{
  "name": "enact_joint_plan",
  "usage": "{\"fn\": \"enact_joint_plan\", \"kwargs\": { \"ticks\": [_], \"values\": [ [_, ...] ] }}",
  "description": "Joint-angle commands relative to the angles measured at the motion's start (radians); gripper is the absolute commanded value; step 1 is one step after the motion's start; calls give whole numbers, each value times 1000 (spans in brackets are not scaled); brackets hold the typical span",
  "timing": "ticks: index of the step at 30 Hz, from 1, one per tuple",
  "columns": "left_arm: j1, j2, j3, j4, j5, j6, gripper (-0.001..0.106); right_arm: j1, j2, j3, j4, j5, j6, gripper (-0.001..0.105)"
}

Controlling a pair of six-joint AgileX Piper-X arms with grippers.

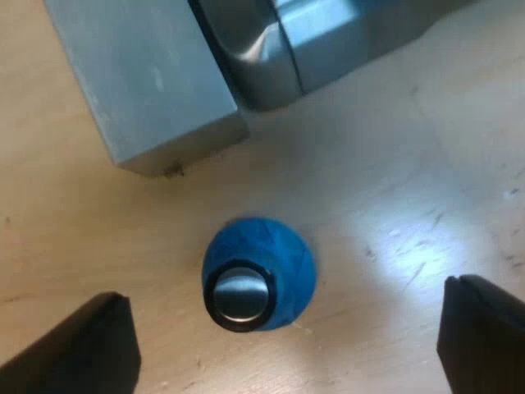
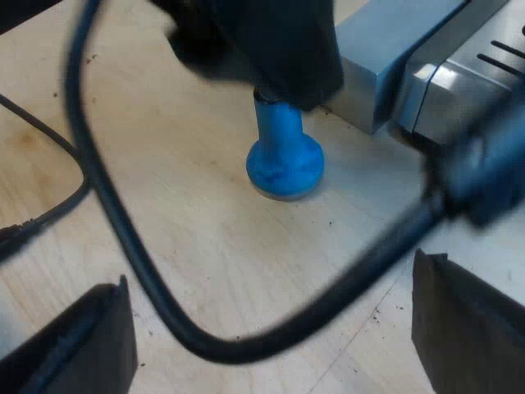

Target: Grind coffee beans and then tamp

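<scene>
A blue tamper point(image 1: 258, 275) with a round metal cap ringed in black stands upright on the wooden table point(image 1: 394, 180), close to the base of the espresso machine point(image 1: 156, 82). My left gripper point(image 1: 285, 291) hovers straight above it, open, its fingers spread wide on either side of the tamper and not touching it. In the right wrist view the same tamper point(image 2: 283, 156) stands under the dark body of the left gripper point(image 2: 262, 41). My right gripper point(image 2: 271, 275) is open some way off from the tamper, with nothing between its fingers.
The silver machine's corner point(image 2: 385, 74) and its grey base block stand just beyond the tamper. Bare wooden tabletop point(image 2: 189, 238) lies between my right gripper and the tamper.
</scene>
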Motion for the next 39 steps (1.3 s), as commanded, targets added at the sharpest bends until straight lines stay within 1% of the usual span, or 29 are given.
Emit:
{"fn": "enact_joint_plan", "kwargs": {
  "ticks": [1,3,4,11,17,19,23,24,25,26,28,29,30,31,33,39],
  "values": [
    [1,48,-7,-18,-47,6,76,0,-9,-9,-16,-11,-35,71],
    [1,66,-7,-21,-61,6,76,0,-9,-9,-16,-11,-35,71],
    [1,104,-7,-27,-67,6,76,0,-9,-9,-16,-11,-35,71],
    [1,212,-7,-55,-67,8,76,0,-9,-9,-16,-11,-35,71],
    [1,276,-7,-80,-67,15,76,0,-9,-9,0,-11,-35,71],
    [1,292,-7,-86,-67,15,75,0,-9,-9,-1,-11,-35,71],
    [1,309,-7,-87,-67,25,64,0,-9,-9,-1,-11,-35,71],
    [1,309,-7,-87,-67,31,57,0,-9,-9,-1,-11,-35,71],
    [1,309,-7,-87,-70,32,52,0,-9,-9,-1,-11,-35,71],
    [1,309,-7,-87,-81,32,46,0,-9,-9,-1,-11,-35,71],
    [1,309,-7,-87,-84,35,39,0,-9,-9,-1,-11,-35,71],
    [1,309,-7,-87,-83,35,26,0,-9,-9,-1,-11,-35,71],
    [1,309,-7,-82,-83,35,17,0,-9,-9,-1,-11,-35,71],
    [1,309,-7,-79,-83,35,13,0,-9,-9,-1,-11,-35,71],
    [1,296,-7,-68,-83,38,0,0,-9,-9,-1,-11,-35,71],
    [1,200,-7,-37,-83,41,0,0,-40,-9,61,-11,-35,71]
  ]
}}
